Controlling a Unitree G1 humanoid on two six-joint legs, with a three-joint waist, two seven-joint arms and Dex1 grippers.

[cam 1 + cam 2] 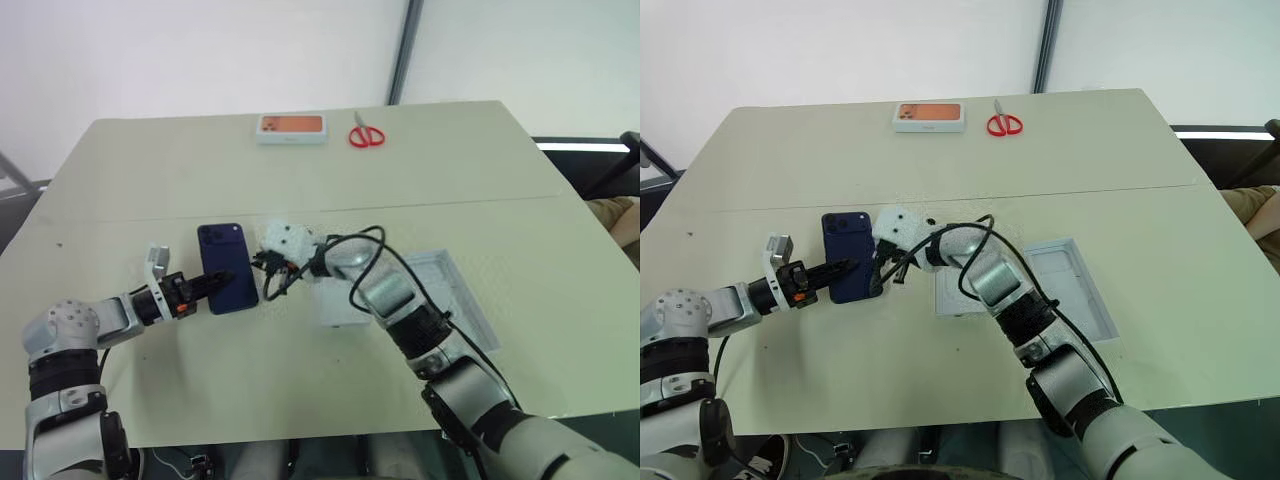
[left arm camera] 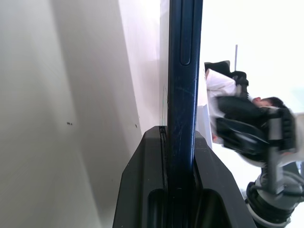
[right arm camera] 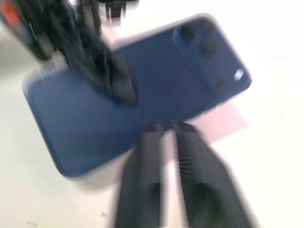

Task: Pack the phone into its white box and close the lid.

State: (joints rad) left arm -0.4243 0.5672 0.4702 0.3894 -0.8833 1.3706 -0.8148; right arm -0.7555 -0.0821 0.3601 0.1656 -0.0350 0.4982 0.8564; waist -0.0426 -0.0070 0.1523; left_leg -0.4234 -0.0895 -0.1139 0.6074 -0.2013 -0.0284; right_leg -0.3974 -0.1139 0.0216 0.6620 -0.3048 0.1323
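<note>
You are looking down on a pale green table with a seam running across it. At twelve o'clock a white wall is standing, a grey vertical post dividing it.

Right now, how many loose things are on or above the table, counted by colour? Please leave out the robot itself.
White: 2, the white box and the lid
Dark blue: 1, the phone, held in the left gripper
Orange-topped: 1, the small box
Red: 1, the scissors
Total: 5
</note>
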